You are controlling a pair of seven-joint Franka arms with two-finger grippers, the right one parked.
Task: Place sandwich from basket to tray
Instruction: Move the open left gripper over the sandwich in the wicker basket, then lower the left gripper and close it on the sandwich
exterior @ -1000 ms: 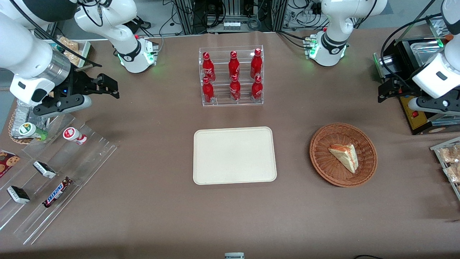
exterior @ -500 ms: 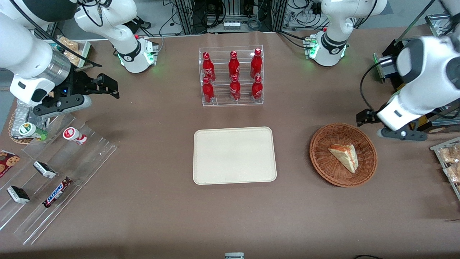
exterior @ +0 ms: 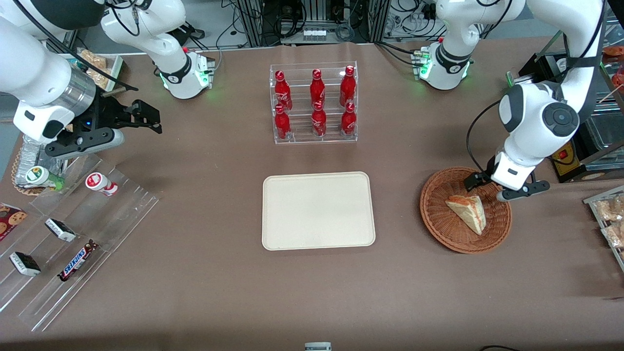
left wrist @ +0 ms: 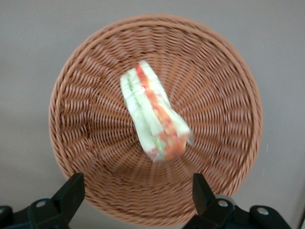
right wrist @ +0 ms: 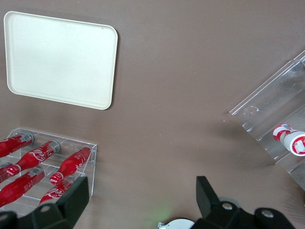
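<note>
The sandwich, a pale bread wedge with red-orange and green filling, lies in the round reddish-brown wicker basket toward the working arm's end of the table. It also shows in the left wrist view, lying in the basket. My left gripper hovers above the basket's rim that is farther from the front camera, still well above the sandwich and off to its side; its fingers are open and empty. The cream-beige tray lies flat mid-table, bare, and shows in the right wrist view.
A clear rack of red bottles stands farther from the front camera than the tray. Stepped acrylic racks with snacks lie toward the parked arm's end. Bagged pastries and a black box sit beside the basket at the working arm's end.
The left arm has swung in from the table's edge and come down over the basket; the gripper now hangs above the basket's rim near the sandwich. Sandwich, basket and tray have not moved.
</note>
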